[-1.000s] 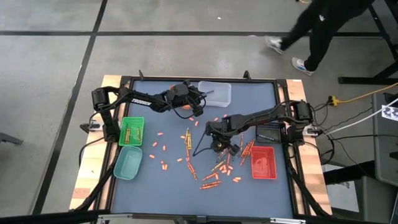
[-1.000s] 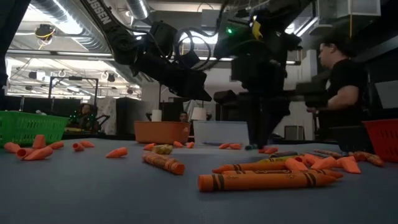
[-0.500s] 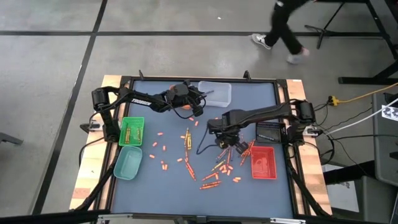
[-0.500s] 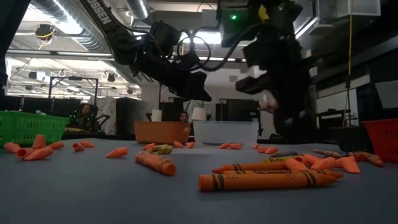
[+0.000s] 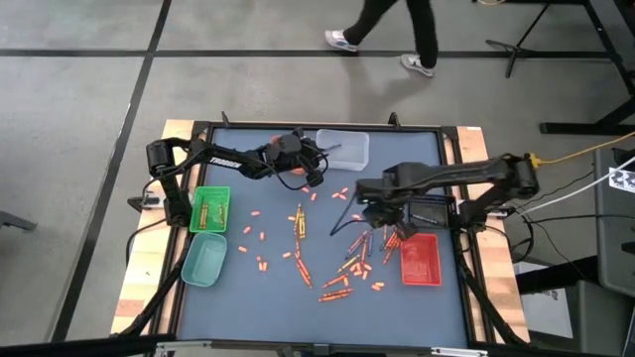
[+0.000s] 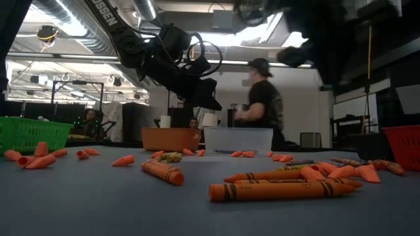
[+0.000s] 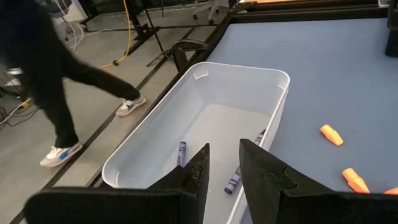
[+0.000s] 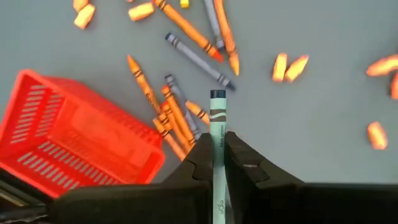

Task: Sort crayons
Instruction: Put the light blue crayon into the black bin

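The right pincer (image 8: 216,163) grips a pale green crayon (image 8: 216,130) above the table beside the red basket (image 5: 420,260). The left pincer (image 7: 224,167) hovers slightly parted over the clear tray (image 7: 205,118). Sorting looks early: most crayons (image 5: 342,273) lie scattered on the surface (image 5: 257,136).

Green basket (image 5: 209,208), teal tray (image 5: 203,260), red basket (image 5: 421,258), clear bin (image 5: 344,149), perhaps orange tub (image 6: 170,139).
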### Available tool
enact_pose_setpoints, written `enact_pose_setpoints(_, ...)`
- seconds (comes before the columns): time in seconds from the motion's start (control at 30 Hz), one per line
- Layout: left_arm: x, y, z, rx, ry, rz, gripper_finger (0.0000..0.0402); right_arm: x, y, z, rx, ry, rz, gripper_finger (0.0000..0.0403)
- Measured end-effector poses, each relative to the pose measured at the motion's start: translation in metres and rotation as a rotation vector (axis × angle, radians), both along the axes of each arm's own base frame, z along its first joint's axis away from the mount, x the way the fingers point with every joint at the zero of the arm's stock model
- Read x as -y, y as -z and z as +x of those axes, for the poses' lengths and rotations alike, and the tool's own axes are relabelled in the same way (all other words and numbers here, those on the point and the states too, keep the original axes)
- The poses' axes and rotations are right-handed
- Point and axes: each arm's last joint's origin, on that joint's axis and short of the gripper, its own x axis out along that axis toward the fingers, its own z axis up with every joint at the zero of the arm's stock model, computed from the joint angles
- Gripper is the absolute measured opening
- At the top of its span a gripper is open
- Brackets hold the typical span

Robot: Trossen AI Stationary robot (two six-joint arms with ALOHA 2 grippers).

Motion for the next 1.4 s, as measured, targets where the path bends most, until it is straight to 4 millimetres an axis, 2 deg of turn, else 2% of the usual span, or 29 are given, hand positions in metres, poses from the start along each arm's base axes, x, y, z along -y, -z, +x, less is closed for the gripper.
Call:
enact_pose_setpoints(0.17,0.0,0.0,0.0,0.001,0.0,0.0,0.0073,0.007,0.01,-0.043,-0.002,0.126,-0.009,0.0016)
enact_pose_setpoints(0.33,0.001,0.0,0.0,0.002,0.002,0.0,0.0073,0.011,0.016,-0.077,0.106,0.307,-0.093,0.0016)
enact_pose_setpoints(0.5,0.0,0.0,0.0,0.003,0.002,0.001,0.0073,0.016,0.02,-0.101,0.167,0.524,-0.213,0.0017)
enact_pose_setpoints(0.67,0.0,0.0,0.0,0.003,0.002,0.001,0.0073,0.017,0.028,-0.12,0.13,0.662,-0.241,0.0017)
enact_pose_setpoints(0.73,0.0,0.0,0.0,0.003,0.002,0.001,0.0073,0.017,0.034,-0.125,0.107,0.685,-0.246,0.0017)
enact_pose_setpoints(0.97,0.001,0.0,0.0,0.015,-0.003,-0.017,0.0073,0.017,0.032,-0.124,0.135,0.713,-0.234,0.0017)
enact_pose_setpoints(1.2,0.001,0.0,0.0,0.043,-0.023,-0.061,0.0073,0.017,0.033,-0.137,0.013,0.845,-0.287,0.0017)
enact_pose_setpoints(1.4,0.001,0.0,0.0,0.043,-0.023,-0.061,0.0073,0.017,0.033,-0.139,-0.002,0.858,-0.293,0.0017)
